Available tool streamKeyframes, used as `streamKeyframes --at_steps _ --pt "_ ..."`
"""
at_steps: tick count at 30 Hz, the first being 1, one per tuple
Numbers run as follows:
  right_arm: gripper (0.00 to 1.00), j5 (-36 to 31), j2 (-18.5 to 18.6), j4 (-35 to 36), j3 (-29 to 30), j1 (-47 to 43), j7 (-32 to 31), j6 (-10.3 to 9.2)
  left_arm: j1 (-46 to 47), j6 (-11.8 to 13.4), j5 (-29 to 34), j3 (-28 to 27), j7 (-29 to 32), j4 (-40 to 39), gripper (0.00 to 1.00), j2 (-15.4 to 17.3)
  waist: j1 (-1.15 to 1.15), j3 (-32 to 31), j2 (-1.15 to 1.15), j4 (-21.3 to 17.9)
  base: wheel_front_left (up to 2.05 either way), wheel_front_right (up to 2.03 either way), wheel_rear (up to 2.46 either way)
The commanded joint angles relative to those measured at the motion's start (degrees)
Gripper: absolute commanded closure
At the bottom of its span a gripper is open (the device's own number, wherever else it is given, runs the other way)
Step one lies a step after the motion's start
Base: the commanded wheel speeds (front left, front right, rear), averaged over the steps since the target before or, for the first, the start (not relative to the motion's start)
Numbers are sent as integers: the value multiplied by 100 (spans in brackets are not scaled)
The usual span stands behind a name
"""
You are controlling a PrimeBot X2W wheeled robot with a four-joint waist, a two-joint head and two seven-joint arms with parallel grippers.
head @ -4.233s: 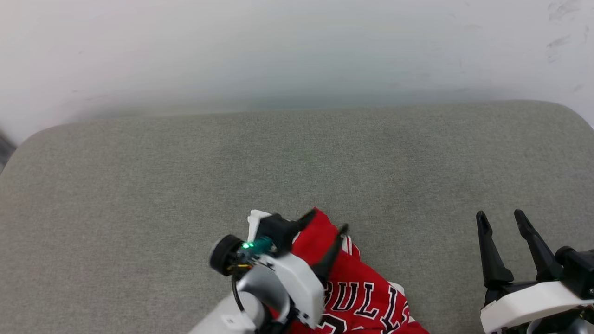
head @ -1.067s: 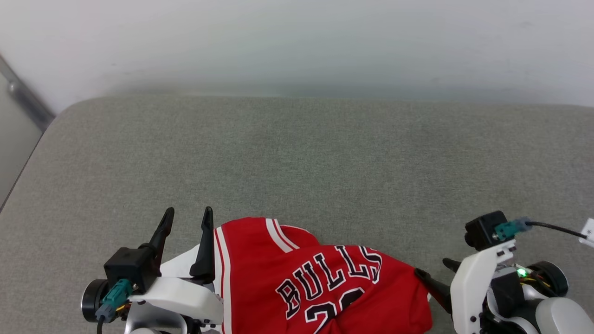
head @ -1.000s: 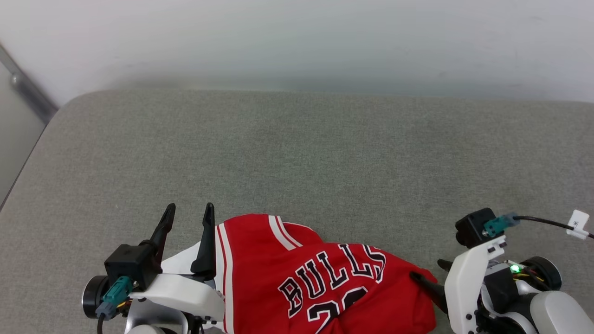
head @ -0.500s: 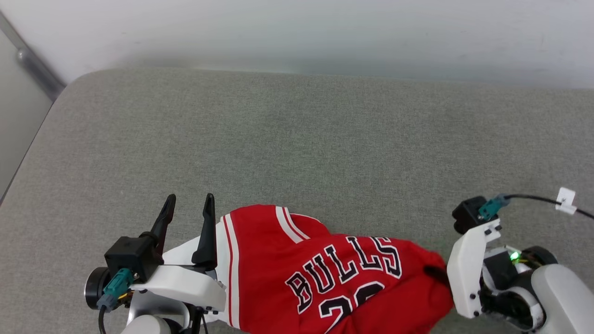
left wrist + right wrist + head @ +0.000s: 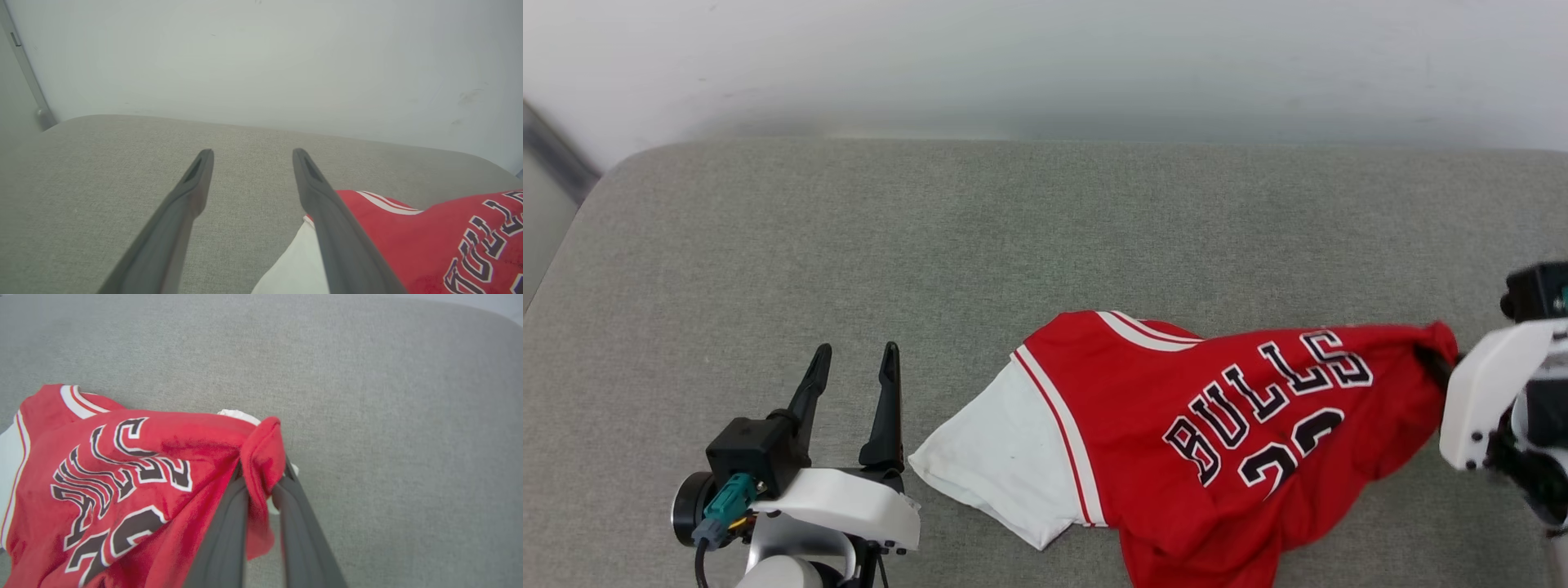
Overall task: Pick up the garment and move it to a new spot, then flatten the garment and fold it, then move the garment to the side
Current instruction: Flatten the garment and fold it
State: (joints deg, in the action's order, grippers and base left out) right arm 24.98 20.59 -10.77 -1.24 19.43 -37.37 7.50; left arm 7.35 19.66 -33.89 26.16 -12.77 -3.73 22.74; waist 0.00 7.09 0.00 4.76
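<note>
The red basketball-style jersey with white short sleeves [image 5: 1225, 425] carries the word "BULLS" in black, white-outlined capitals set in an arch across its chest. Beneath it sits a number in the same lettering that begins with a "2"; the second digit is creased and cannot be read for sure. The left wrist view [image 5: 429, 232] shows only the first letters of the word, and the right wrist view [image 5: 135, 477] shows the word and the digits at a slant. The jersey lies front-up on the grey woven upholstered surface [image 5: 1045, 237], in the near right part of the head view, below a plain white wall [image 5: 1045, 65]. Its white sleeve [image 5: 1005, 465] is spread flat at its left end, and the red-and-white striped neck trim [image 5: 1143, 327] lies at its far edge. The right gripper [image 5: 1436, 363] is pinched on a bunched red fold at the jersey's right end, its two dark fingers [image 5: 229, 522] close together with cloth wrapped between and over their tips [image 5: 263, 465], so that end is drawn taut. The left gripper [image 5: 857, 349] stands just beside the white sleeve with its fingers spread wide and nothing between them [image 5: 253, 152].
</note>
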Motion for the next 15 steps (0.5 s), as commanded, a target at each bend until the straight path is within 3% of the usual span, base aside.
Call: streamKeyframes --at_steps 1,12,13,14,15 --pt "100 -99 -86 -60 45 -237 44 -2 3 -11 6 6 -2 -9 0 -1 0 0 0 -18 0 0 0" --pt "99 -73 -1016 -462 433 -1647 849 -2 -75 42 -79 -38 71 23 0 82 0 12 0 -273 0 0 0" --pt "71 -88 -1020 -479 433 -1645 990 -2 -76 43 -86 -41 77 27 0 90 0 10 0 -310 0 0 0" --pt "14 -104 -1023 -489 426 -1632 1149 -2 -77 43 -90 -44 79 36 0 102 0 -2 0 -343 0 0 0" --pt "0 -97 -1035 -476 427 -1605 1337 -2 -81 46 -97 -49 86 45 0 116 0 -23 0 -375 0 0 0"
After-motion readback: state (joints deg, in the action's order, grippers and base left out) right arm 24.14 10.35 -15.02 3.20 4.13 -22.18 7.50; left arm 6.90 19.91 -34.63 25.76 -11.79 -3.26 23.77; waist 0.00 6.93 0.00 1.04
